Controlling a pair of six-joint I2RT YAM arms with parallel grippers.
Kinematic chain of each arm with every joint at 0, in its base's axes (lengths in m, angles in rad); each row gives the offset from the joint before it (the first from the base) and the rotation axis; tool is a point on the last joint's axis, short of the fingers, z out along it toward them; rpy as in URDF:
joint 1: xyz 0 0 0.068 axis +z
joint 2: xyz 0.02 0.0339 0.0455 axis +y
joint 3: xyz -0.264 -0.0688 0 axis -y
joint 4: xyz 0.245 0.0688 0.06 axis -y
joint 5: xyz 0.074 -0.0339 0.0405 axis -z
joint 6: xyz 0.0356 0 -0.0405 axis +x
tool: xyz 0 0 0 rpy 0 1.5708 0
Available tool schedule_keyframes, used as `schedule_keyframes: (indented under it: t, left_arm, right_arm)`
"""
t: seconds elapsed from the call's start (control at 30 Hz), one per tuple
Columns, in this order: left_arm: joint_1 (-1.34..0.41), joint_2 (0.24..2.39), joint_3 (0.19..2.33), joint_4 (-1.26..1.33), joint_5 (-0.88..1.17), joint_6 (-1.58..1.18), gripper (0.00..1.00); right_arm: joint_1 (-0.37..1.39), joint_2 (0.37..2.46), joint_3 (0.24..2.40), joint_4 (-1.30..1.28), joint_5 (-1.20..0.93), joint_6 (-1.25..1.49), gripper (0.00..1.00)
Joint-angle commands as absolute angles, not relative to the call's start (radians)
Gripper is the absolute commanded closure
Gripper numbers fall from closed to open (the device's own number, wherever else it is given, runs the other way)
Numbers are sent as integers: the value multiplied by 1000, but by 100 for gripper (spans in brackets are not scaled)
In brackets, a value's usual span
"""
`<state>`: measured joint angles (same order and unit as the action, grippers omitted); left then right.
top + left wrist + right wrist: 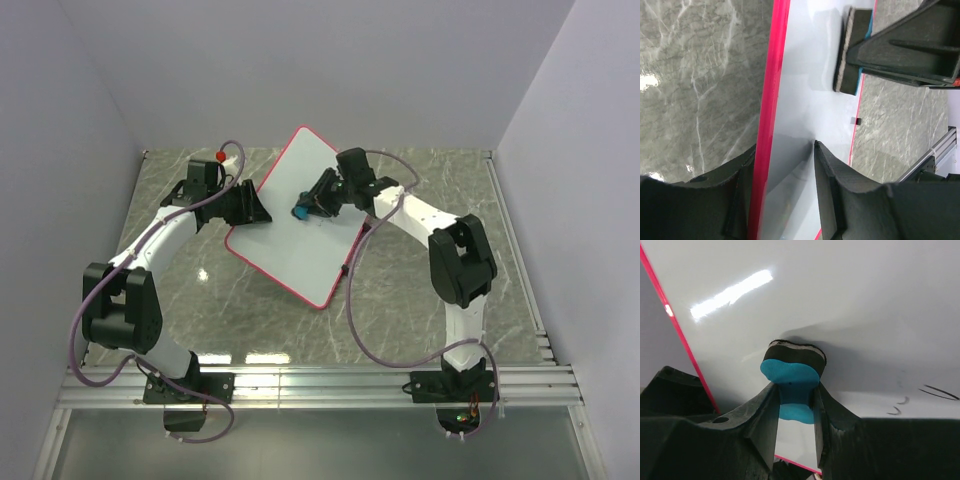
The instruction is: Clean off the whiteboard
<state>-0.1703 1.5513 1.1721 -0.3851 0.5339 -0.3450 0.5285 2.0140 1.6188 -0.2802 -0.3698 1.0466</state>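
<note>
Left claw [784, 147] on pink-rimmed whiteboard [300, 250]

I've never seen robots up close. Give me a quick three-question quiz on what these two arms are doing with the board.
1. True or false: the left gripper is clamped on the red-rimmed edge of the whiteboard.
2. What does the right gripper hold? A) a marker B) a blue eraser C) nothing
3. Short answer: is the board fully wiped clean?

Key
1. True: one finger sits on each side of the rim.
2. B: its felt face is pressed against the board.
3. No: a few dark pen strokes remain beside the eraser in the right wrist view.
</note>
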Motion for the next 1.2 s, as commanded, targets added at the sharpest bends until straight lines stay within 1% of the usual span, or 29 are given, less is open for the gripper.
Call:
schedule_keyframes:
  t: [0.0, 0.27, 0.37, 0.47, 0.53, 0.63, 0.77, 0.9, 1.03, 1.17]
  left_arm:
    - [-212, 1543, 1172, -396, 589, -324, 100]
    - [-212, 1543, 1173, -399, 575, -324, 100]
    - [-210, 1543, 1172, -394, 578, -325, 100]
    - [-212, 1551, 1177, -394, 578, -328, 100]
    - [-210, 1557, 1180, -394, 581, -330, 100]
    - [-212, 1562, 1187, -396, 587, -331, 100]
    - [-212, 1559, 1180, -396, 581, -331, 100]
    - [-212, 1551, 1166, -391, 574, -330, 100]
    - [-212, 1545, 1161, -394, 563, -327, 100]
    - [-212, 1540, 1160, -396, 560, -324, 100]
  right_arm:
    - [499, 1987, 1457, -243, -365, 1068, 100]
    - [408, 1796, 1062, -221, -325, 957, 100]
    - [399, 1767, 1025, -227, -321, 934, 100]
    - [406, 1770, 1040, -232, -322, 933, 100]
    - [411, 1784, 1092, -235, -328, 942, 100]
    - [442, 1821, 1215, -265, -336, 953, 100]
    - [498, 1881, 1434, -302, -365, 977, 100]
    - [557, 1937, 1538, -287, -403, 1041, 100]
    - [587, 1930, 1500, -250, -417, 1071, 100]
    - [580, 1878, 1308, -219, -420, 1063, 100]
